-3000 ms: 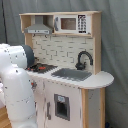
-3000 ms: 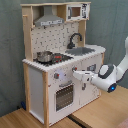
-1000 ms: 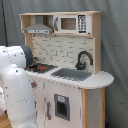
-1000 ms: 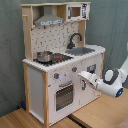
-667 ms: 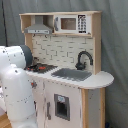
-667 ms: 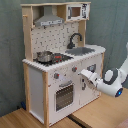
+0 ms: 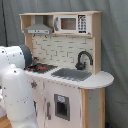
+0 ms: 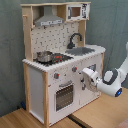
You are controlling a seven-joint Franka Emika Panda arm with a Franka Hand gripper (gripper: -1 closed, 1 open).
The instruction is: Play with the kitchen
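Gripper (image 8: 85, 76) sits right up against the front of the kitchen (image 8: 59, 60) in the second exterior view, just past the oven door (image 8: 63, 95) and level with the knobs (image 8: 56, 76), though whether its fingers are parted or pinched on anything I cannot tell. Best play here, I'd judge, is a slow, square approach so the light toy doesn't get shoved. Beyond the hand: one pot (image 8: 44, 56) on the stovetop, one sink (image 8: 81, 50), one faucet (image 8: 74, 39), one hood (image 8: 48, 21), one microwave (image 8: 76, 11) up top.
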